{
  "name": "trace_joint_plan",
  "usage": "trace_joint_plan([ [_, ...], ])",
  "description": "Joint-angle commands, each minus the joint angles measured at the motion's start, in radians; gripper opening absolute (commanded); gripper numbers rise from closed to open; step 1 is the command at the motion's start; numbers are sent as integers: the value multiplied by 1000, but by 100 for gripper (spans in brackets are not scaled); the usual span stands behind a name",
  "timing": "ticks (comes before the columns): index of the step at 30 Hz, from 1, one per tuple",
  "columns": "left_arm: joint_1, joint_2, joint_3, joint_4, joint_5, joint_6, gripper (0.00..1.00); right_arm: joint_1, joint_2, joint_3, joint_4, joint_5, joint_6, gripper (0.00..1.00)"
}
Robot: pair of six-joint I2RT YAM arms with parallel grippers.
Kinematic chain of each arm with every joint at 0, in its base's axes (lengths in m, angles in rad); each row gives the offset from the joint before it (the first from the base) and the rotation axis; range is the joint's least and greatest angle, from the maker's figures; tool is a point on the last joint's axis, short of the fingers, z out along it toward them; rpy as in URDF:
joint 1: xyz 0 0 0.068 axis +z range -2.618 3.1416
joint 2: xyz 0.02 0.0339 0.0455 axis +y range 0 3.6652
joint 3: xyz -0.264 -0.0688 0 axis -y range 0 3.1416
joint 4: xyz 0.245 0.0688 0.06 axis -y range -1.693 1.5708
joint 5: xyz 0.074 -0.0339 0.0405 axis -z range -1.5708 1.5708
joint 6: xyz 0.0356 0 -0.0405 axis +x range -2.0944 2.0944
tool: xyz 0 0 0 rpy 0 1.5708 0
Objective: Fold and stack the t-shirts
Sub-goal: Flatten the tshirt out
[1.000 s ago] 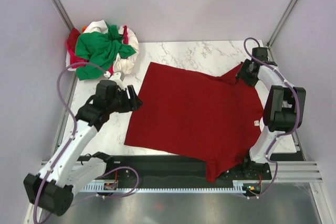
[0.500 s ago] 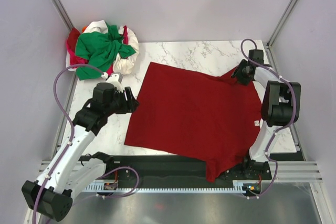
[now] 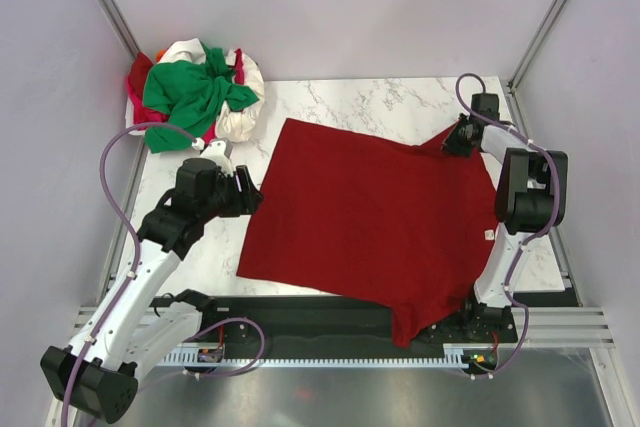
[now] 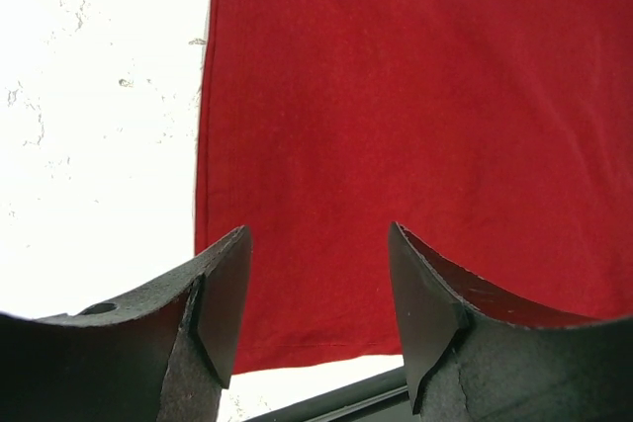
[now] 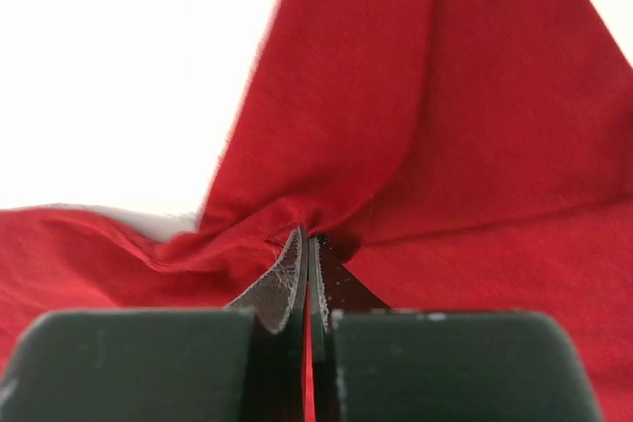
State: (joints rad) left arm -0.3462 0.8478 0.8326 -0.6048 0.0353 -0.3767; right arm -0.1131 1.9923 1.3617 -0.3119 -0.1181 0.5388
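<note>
A dark red t-shirt (image 3: 380, 222) lies spread flat across the marble table, with a small white tag (image 3: 489, 235) near its right edge. My right gripper (image 3: 455, 139) is shut on a pinch of its far right corner; in the right wrist view the cloth (image 5: 336, 145) bunches into folds at the closed tips (image 5: 309, 244). My left gripper (image 3: 252, 192) hovers open at the shirt's left edge. In the left wrist view its two fingers (image 4: 223, 294) straddle the red cloth (image 4: 396, 126) near the hem, with nothing between them. A crumpled heap of green (image 3: 190, 87), white (image 3: 240, 112) and pinkish-red (image 3: 135, 82) t-shirts sits at the far left corner.
Bare marble (image 3: 190, 247) shows left of the shirt and along the far edge (image 3: 380, 97). The shirt's near corner hangs over the black rail (image 3: 300, 317) between the arm bases. Grey walls and metal posts enclose the table.
My right gripper has moved onto the shirt's far right corner and shut on the cloth. The left gripper has shifted slightly at the shirt's left edge and stayed open.
</note>
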Motion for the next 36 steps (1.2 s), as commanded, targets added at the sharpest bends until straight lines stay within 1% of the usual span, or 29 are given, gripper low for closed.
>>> trace_joint_plan([
  [1,3,-7,2,4,-3,33,64,15,22,102,28,-43,4,0],
  [2,3,-6,2,2,-3,33,64,26,40,128,20,-46,6,0],
  [4,1,-3,0,4,-2,33,64,64,75,247,-15,-49,-2,0],
  [5,3,-1,0,2,-2,33,64,79,123,342,-27,-52,-2,0],
  [7,1,2,0,2,-5,33,64,134,184,446,-52,-58,-2,0],
  [8,1,4,2,2,-9,35,64,151,254,502,-61,-58,-5,0],
  [9,1,4,3,0,-15,35,64,165,291,618,-82,-57,-8,0],
  [10,3,4,2,-1,-20,35,64,191,331,678,-96,-60,-14,6],
  [11,3,4,2,-3,-25,35,64,202,414,739,-110,-64,-29,24],
  [12,3,2,2,-3,-31,33,64,213,453,851,-145,-66,-34,49],
  [13,3,2,2,-4,-34,32,64,222,488,905,-170,-52,-39,66],
  [14,3,0,2,-7,-32,29,64,224,535,953,-196,-36,-43,68],
  [15,3,0,-1,-6,-34,28,64,225,540,990,-214,-20,-43,69],
  [16,1,3,-1,-6,-34,27,64,225,531,979,-213,26,-46,70],
  [19,3,10,0,-9,-32,27,64,230,426,874,-181,128,-80,71],
  [20,3,13,2,-9,-34,28,64,230,352,805,-176,215,-88,72],
  [22,3,14,2,-9,-32,25,64,231,271,725,-168,306,-99,72],
  [23,1,20,2,-9,-32,25,64,231,187,636,-161,366,-105,72],
  [24,3,25,3,-9,-32,24,64,231,147,592,-144,388,-115,72],
  [25,1,30,3,-10,-32,15,64,228,70,544,-135,405,-118,74],
  [26,3,39,5,-9,-25,7,64,227,34,454,-125,420,-120,76],
  [27,1,51,5,-6,-9,-5,63,222,4,409,-106,420,-122,80],
  [29,-8,71,2,0,11,-53,63,184,-56,302,-86,368,-122,82],
  [30,-14,100,-1,3,21,-71,63,162,-61,278,-84,295,-116,82],
  [33,-69,181,-21,69,81,-151,63,80,-37,220,-84,198,-111,80],
  [36,-91,259,-39,199,118,-198,63,70,23,224,-99,176,-115,79],
])
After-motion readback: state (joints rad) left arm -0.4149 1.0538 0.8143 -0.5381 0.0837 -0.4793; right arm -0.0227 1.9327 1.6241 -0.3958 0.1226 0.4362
